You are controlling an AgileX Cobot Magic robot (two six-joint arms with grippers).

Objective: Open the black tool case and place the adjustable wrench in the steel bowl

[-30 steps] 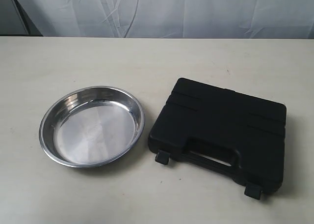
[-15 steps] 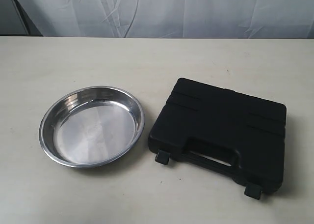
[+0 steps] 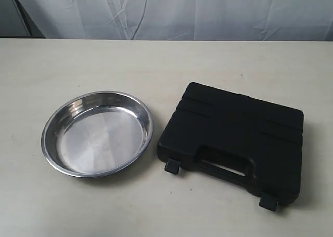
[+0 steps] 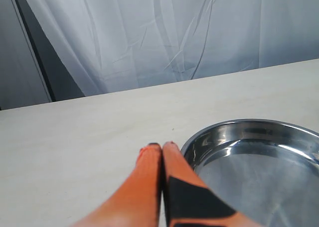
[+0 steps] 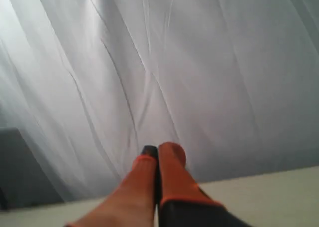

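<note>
The black tool case lies closed on the table at the right of the exterior view, handle slot and two latches facing the front. The steel bowl sits empty to its left. The adjustable wrench is hidden. Neither arm shows in the exterior view. In the left wrist view my left gripper is shut, its orange fingers pressed together beside the steel bowl's rim. My right gripper is shut too, holding nothing and pointing at the white curtain above the table.
A white curtain hangs behind the table's far edge. A dark panel stands at the curtain's side in the left wrist view.
</note>
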